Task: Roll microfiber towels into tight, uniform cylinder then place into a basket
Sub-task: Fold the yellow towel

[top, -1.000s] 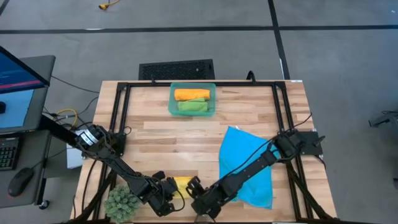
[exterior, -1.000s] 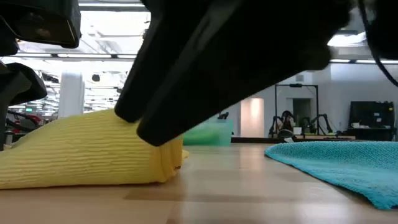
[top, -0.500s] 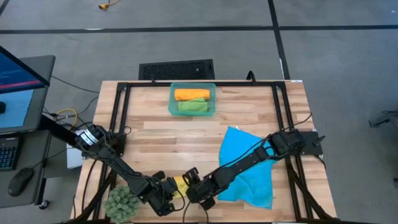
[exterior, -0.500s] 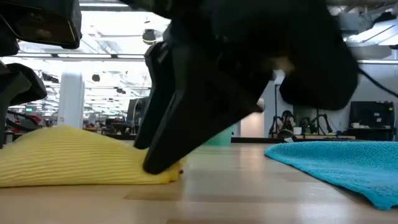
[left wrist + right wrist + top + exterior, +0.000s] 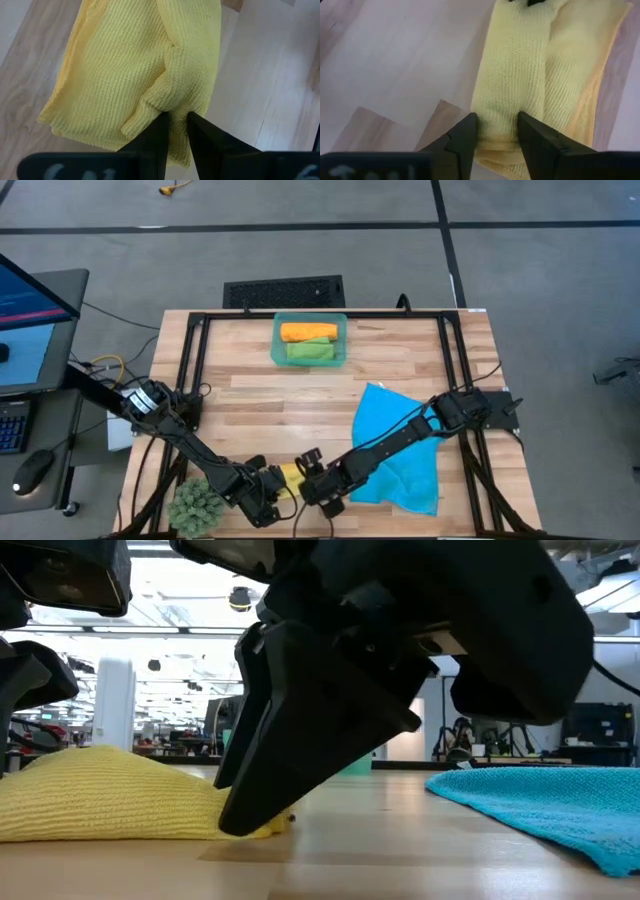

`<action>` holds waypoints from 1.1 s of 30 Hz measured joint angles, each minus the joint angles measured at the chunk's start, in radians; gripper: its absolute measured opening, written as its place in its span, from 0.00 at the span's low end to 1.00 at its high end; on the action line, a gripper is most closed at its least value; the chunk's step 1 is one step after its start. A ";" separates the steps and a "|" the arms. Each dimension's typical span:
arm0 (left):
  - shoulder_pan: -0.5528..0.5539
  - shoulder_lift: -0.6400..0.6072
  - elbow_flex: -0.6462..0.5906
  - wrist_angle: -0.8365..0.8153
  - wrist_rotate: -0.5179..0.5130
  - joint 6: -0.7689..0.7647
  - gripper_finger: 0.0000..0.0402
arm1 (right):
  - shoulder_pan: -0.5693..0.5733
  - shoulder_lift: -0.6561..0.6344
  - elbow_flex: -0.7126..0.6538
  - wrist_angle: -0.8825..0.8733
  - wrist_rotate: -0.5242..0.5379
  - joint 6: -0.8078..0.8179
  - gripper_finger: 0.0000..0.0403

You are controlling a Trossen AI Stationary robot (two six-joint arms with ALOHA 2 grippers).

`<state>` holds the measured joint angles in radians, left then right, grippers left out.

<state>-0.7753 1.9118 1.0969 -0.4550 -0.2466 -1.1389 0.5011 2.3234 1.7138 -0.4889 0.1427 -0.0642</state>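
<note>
1. Nearest you, at the table's front edge, lies the yellow towel (image 5: 291, 476), a ribbed knit cloth bunched into a soft fold; its weave shows clearly in both wrist views.
2. Your left gripper (image 5: 268, 483) pinches a small ridge of the yellow towel (image 5: 140, 75) between narrow fingers (image 5: 155, 137), closed on the cloth.
3. Your right gripper (image 5: 312, 483) straddles the folded end of the same towel (image 5: 520, 95); its dark fingers (image 5: 465, 135) stand either side of the roll, touching it, partly closed around it.
4. Compared with a second ago, your right gripper has moved from just beyond the towel's end onto it, and in the low view the yellow towel (image 5: 110, 795) sits lower and flatter.
5. Beside the left arm sits a spiky green plant ball (image 5: 196, 505).
6. Farther right, the bright blue towel (image 5: 385, 430) lies spread flat, its nap looped, under the right arm.
7. At the far edge, the translucent teal basket (image 5: 278, 340) holds two rolled cylinders: the orange towel (image 5: 307, 332) and, touching it, the green towel (image 5: 309, 351).
8. The wooden table (image 5: 270, 395) is pale planks.
</note>
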 joint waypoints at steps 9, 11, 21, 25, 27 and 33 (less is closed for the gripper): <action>-0.003 0.001 0.001 0.012 -0.027 0.061 0.33 | -0.007 0.000 -0.001 0.000 -0.004 0.109 0.08; -0.003 0.001 0.001 0.014 -0.031 0.057 0.38 | -0.007 0.000 -0.002 0.000 -0.004 0.127 0.04; -0.028 0.006 0.042 0.009 -0.058 0.209 0.48 | -0.006 0.000 -0.003 0.001 -0.012 0.147 0.09; -0.069 0.012 0.129 -0.139 -0.114 0.228 0.46 | -0.013 0.000 -0.003 0.000 -0.046 0.168 0.04; -0.088 0.011 0.162 -0.172 -0.150 0.244 0.46 | -0.020 -0.001 -0.003 -0.001 -0.070 0.172 0.04; -0.136 0.008 0.195 -0.177 -0.272 0.360 0.45 | -0.024 -0.001 -0.003 0.001 -0.068 0.180 0.08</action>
<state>-0.9118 1.9202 1.2919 -0.6317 -0.5189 -0.7784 0.4772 2.3226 1.7107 -0.4882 0.0747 0.1162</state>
